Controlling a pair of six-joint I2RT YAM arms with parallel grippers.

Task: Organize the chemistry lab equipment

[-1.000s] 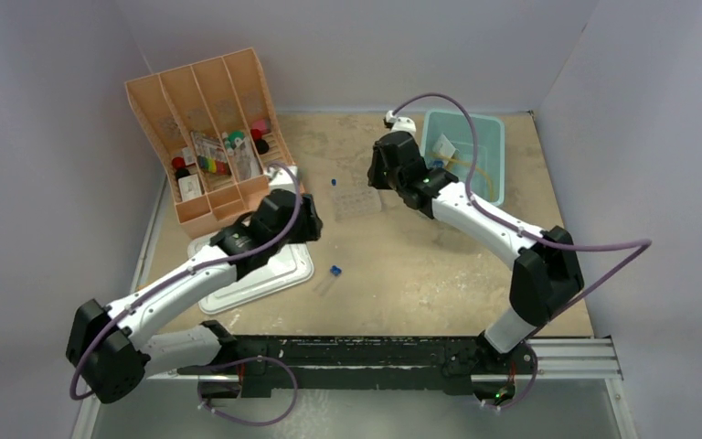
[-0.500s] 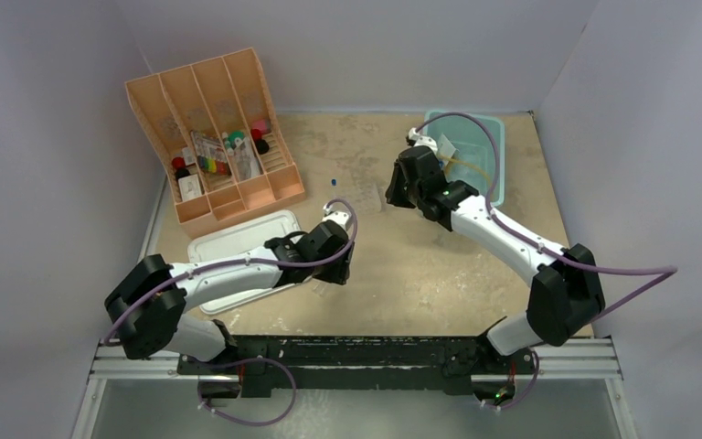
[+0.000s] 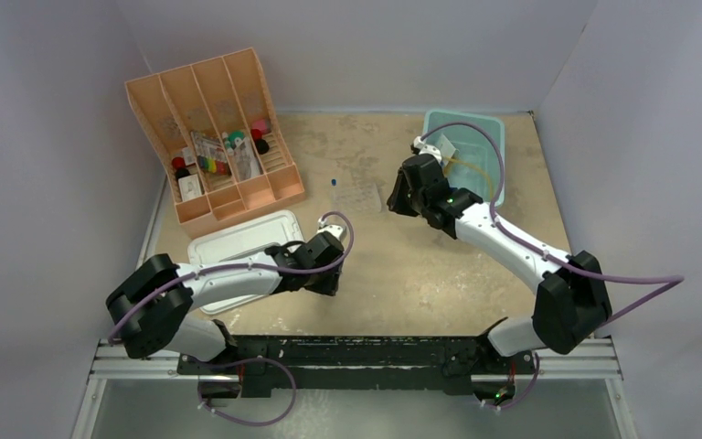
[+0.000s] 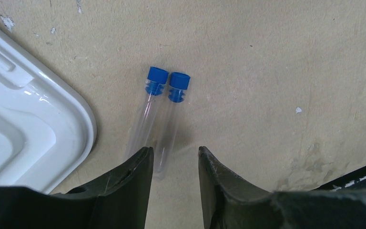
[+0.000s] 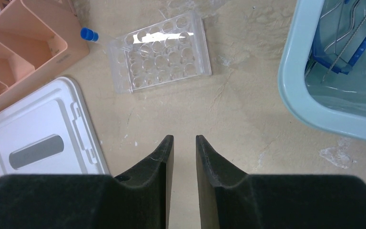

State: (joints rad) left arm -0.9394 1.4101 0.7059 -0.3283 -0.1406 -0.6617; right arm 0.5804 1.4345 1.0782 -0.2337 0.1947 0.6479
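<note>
Two blue-capped clear test tubes (image 4: 148, 112) (image 4: 172, 119) lie side by side on the table next to the white lid's corner. My left gripper (image 4: 174, 151) hangs low over their closed ends, open. The right tube's end lies between the jaws and the left tube's end runs under the left finger. In the top view the left gripper (image 3: 327, 265) hides both tubes. My right gripper (image 5: 184, 138) is open by a narrow gap, empty, just right of the clear holed rack (image 5: 159, 50) (image 3: 358, 195). One more blue-capped tube (image 5: 89, 34) stands in the rack's corner.
A teal bin (image 5: 295, 95) (image 3: 495, 128) at the back right holds blue-framed goggles (image 5: 333, 57). The orange divided organizer (image 3: 210, 128) stands at the back left. The white lid (image 3: 238, 242) (image 4: 24, 129) lies in front of it, close to my left arm.
My left arm swung from beside the organizer to the near middle, and its jaws have narrowed over the two tubes. My right gripper moved a little toward the near side.
</note>
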